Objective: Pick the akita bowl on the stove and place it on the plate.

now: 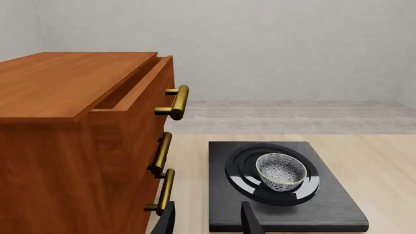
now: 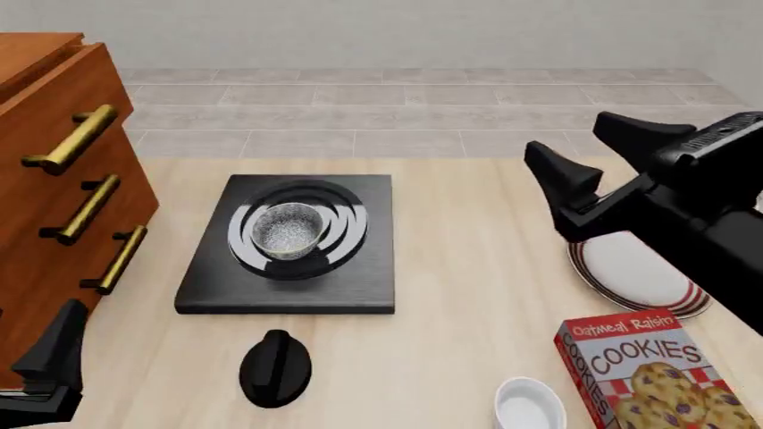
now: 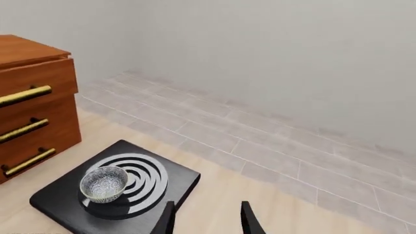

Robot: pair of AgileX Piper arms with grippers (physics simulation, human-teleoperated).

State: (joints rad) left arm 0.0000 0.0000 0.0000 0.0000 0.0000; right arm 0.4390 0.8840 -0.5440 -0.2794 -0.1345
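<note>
Front view showed me the wooden drawer chest (image 2: 60,170) at the left edge of the table (image 2: 477,268), the biggest thing in reach. Next in size, the stove (image 2: 292,246) lay flat beside it, and the plate (image 2: 638,273) sat well apart to the right, partly hidden under my right arm. A cookie box (image 2: 638,371), a black knob (image 2: 275,367) and a white ramekin (image 2: 530,407) stood nearer me.

Smallest was the bowl (image 2: 288,230), upright on the burner rings at the stove's middle. I judged it light, rigid and glazed, so probably slippery and liable to chip if dropped. Its thin rim looked like the best hold, one finger inside and one outside.

My right tool (image 2: 620,147) hung above the table near the plate, fingers spread and holding nothing. My left tool (image 1: 208,222) hung low by the chest, likewise parted and empty.
</note>
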